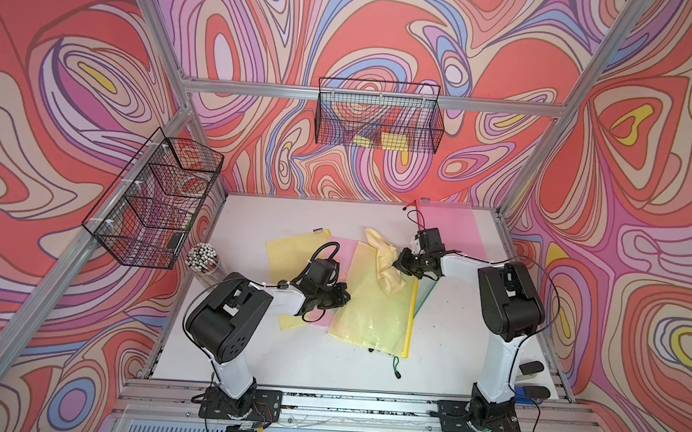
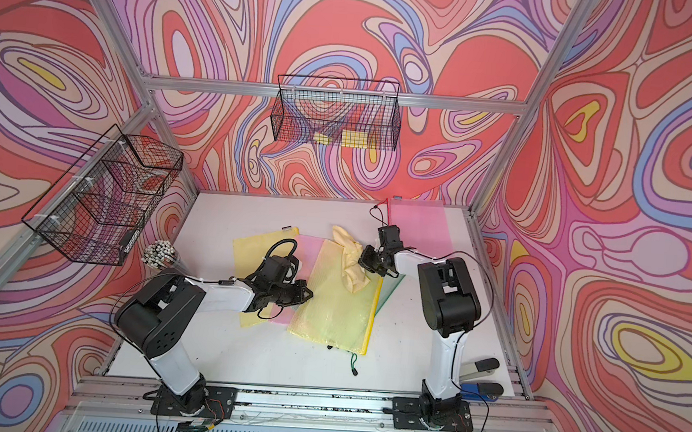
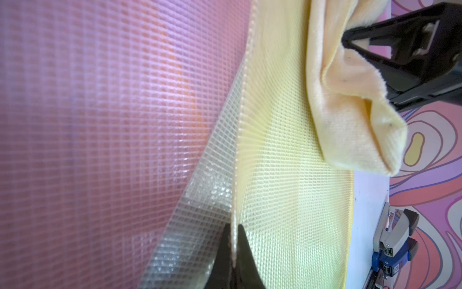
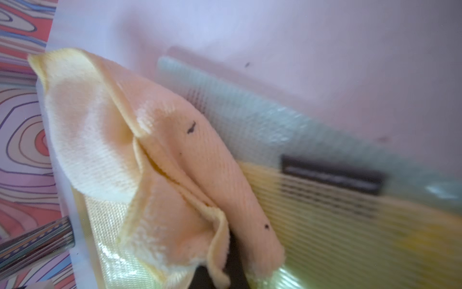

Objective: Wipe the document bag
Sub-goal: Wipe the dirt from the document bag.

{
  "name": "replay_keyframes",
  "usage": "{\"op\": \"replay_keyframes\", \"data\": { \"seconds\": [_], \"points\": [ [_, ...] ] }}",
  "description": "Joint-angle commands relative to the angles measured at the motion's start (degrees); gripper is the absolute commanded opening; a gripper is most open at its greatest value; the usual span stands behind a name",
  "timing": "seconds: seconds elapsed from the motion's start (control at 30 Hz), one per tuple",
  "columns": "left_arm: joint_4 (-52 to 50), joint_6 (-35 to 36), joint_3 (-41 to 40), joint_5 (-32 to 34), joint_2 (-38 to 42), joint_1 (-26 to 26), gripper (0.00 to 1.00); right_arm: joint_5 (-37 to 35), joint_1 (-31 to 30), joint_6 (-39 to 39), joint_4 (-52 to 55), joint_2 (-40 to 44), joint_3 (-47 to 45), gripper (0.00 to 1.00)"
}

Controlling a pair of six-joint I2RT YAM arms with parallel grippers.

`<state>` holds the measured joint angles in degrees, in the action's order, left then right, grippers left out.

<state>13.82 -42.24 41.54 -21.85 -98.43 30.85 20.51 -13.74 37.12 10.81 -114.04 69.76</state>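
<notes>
A translucent yellow mesh document bag [image 1: 375, 311] [image 2: 337, 312] lies flat in the middle of the white table. My left gripper [image 1: 345, 298] [image 2: 309, 293] is at its left edge. In the left wrist view its jaws [image 3: 233, 240] are shut on the bag's [image 3: 295, 200] edge seam. My right gripper [image 1: 397, 266] [image 2: 362, 260] is shut on a crumpled pale yellow cloth [image 1: 386, 265] [image 2: 349, 263] that rests on the bag's far end. The right wrist view shows the cloth [image 4: 162, 162] bunched between the jaws [image 4: 232, 270] over the bag [image 4: 337, 237].
A pale yellow bag [image 1: 292, 246] and a pink bag [image 1: 344, 248] lie under the left side, a green bag [image 1: 424, 293] under the right. Another pink bag [image 1: 448, 224] is at the back right. A pen cup [image 1: 204, 257] stands left, staplers [image 1: 531, 367] front right.
</notes>
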Motion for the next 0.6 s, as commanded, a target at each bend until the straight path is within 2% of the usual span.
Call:
{"op": "replay_keyframes", "data": {
  "seconds": [0.0, 0.1, 0.23, 0.33, 0.43, 0.57],
  "points": [
    [-4.9, 0.1, -1.0, 1.9, 1.9, 0.0, 0.0, -2.8, -0.1, -3.4, 4.2, 2.2, -0.1, 0.0],
    [-3.8, -0.6, -1.8, 2.0, 2.8, -0.1, 0.0, 3.7, -2.5, 1.6, -2.2, 2.1, -0.7, 0.0],
    [-4.2, -0.7, -1.5, 1.6, 2.9, 0.0, 0.0, 2.8, -11.4, 2.4, -1.4, -2.3, 6.9, 0.0],
    [-4.0, -0.6, -1.5, 1.5, 2.7, -0.1, 0.0, 4.0, -14.9, 4.7, -2.6, -7.5, 12.5, 0.0],
    [-4.2, -0.5, -1.2, 1.3, 2.4, -0.1, 0.0, 4.9, -15.4, 6.3, -4.1, -10.8, 14.5, 0.0],
    [-4.3, -0.5, -1.5, 1.5, 2.8, -0.1, 0.0, 1.9, -13.9, 4.7, -2.1, -10.0, 13.4, 0.0]
  ]
}}
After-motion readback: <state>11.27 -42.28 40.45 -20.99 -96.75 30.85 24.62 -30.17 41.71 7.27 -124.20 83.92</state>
